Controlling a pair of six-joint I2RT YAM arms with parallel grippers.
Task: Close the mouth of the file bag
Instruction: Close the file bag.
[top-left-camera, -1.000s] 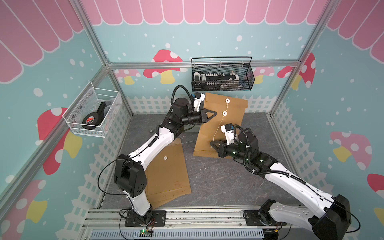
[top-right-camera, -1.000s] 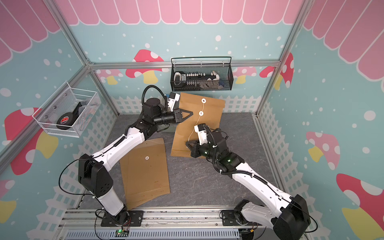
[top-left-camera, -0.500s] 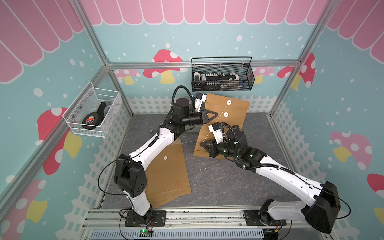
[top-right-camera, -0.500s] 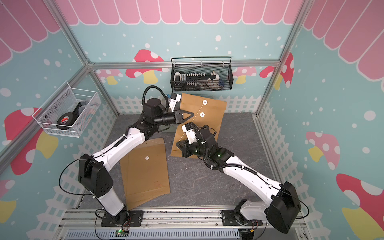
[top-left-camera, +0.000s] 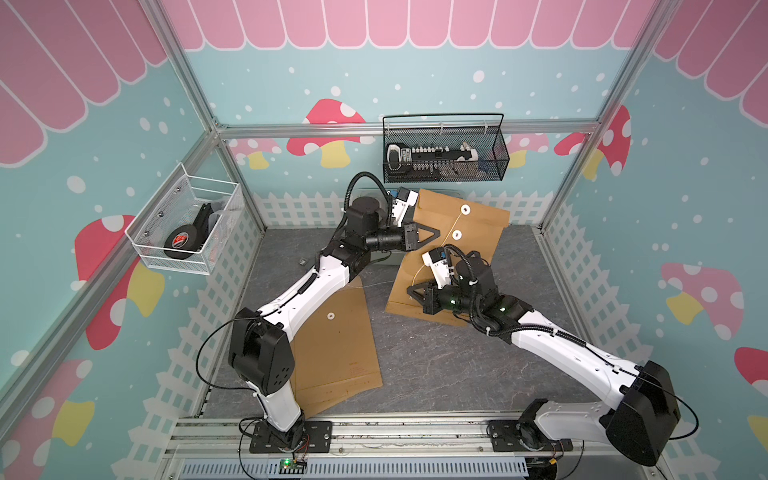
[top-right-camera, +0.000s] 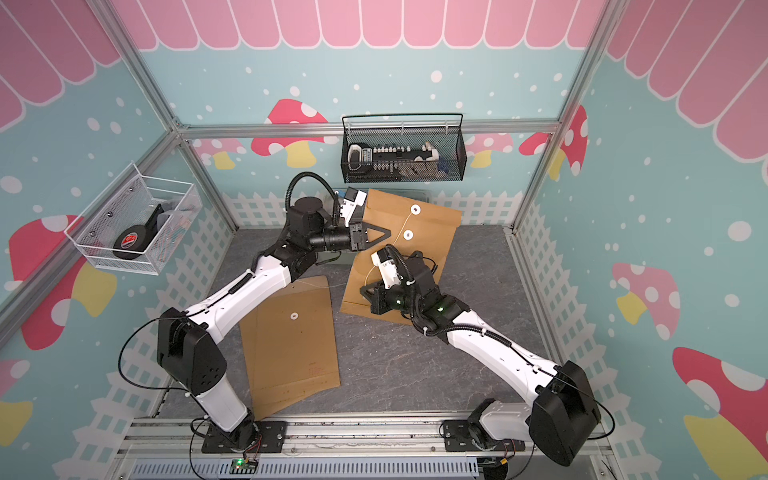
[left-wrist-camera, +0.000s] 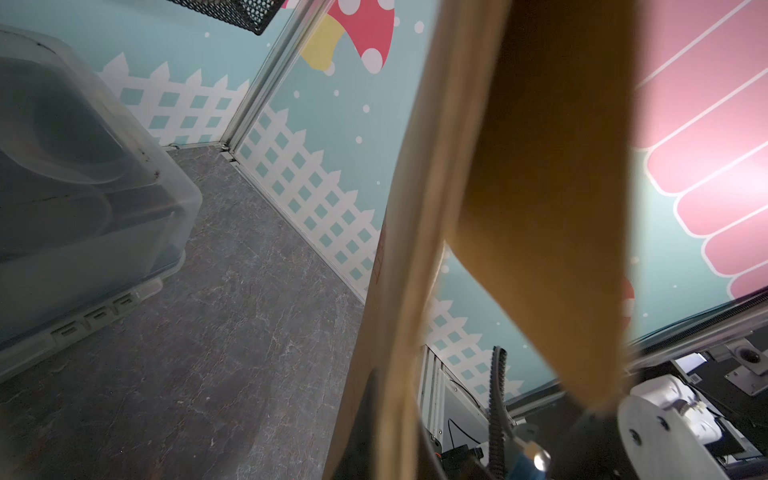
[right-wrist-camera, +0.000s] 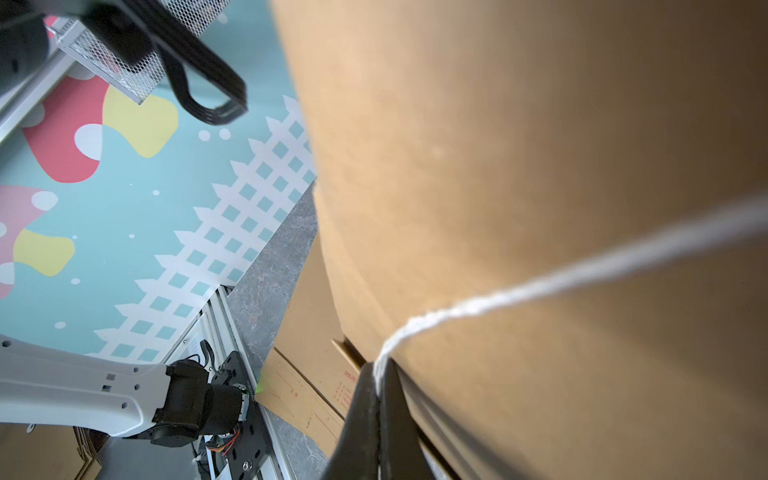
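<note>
Above the grey bench (top-left-camera: 415, 365) at the booth's back, the file bag (top-left-camera: 469, 232) is held tilted, its lower edge in the air. The left tool (top-left-camera: 435, 233) is clamping its side edge, holding it up, while the right tool (right-wrist-camera: 378, 374) is pinching the white string (right-wrist-camera: 540, 282) tight, likely for winding round the lower button (top-left-camera: 457, 235).

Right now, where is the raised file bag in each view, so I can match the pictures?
In a top view: raised file bag, centre back, between both arms.
In a top view: same spot, between both arms.
Left wrist: close, blurred brown sheet through mid-frame.
Right wrist: fills most of the frame, white string crossing it.
Shared landmark: white fence print along the wall foot.
</note>
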